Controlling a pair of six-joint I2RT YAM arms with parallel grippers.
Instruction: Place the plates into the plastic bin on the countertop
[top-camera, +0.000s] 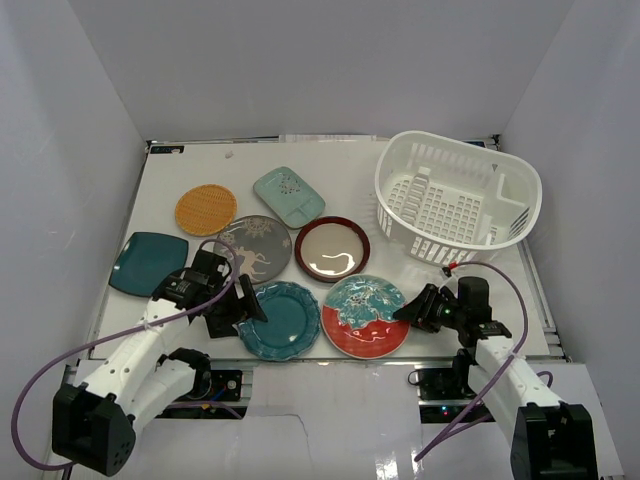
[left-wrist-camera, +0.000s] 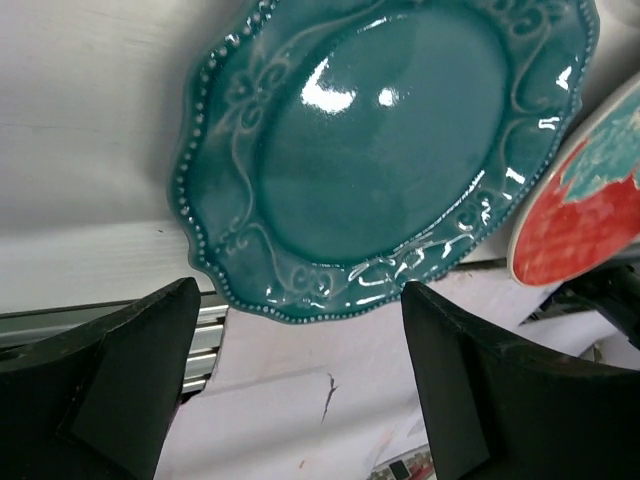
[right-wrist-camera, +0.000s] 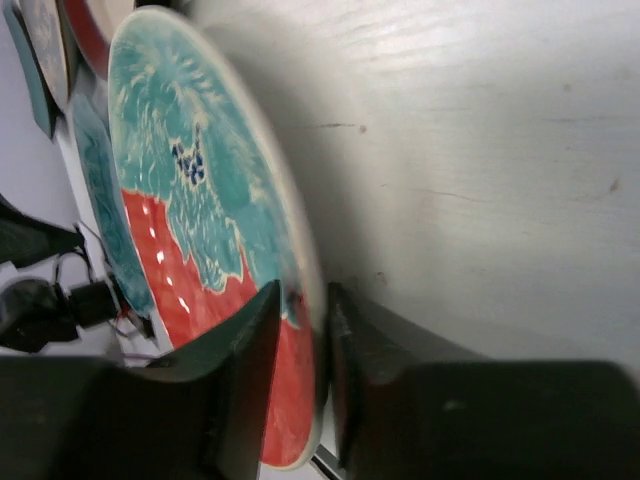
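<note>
Orange plate (top-camera: 205, 209), mint plate (top-camera: 288, 196), dark teal plate (top-camera: 148, 263), grey plate (top-camera: 254, 248), red-rimmed plate (top-camera: 332, 249), scalloped teal plate (top-camera: 280, 320), floral plate (top-camera: 365, 316): makes seven (no two alike). One plastic bin (top-camera: 440, 236), one countertop (top-camera: 200, 168). Two arms, left arm (top-camera: 140, 350) and right arm (top-camera: 502, 362).

Reaches forward and rightward with the left arm (top-camera: 150, 340), left hand (top-camera: 243, 305) held low, fingers (left-wrist-camera: 130, 380) spread wide with nothing gripped. Angles the right arm (top-camera: 500, 360) forward and leftward, right hand (top-camera: 405, 312) turned sideways, its fingers (right-wrist-camera: 240, 380) pinched on the floral plate (top-camera: 360, 320) rim.
</note>
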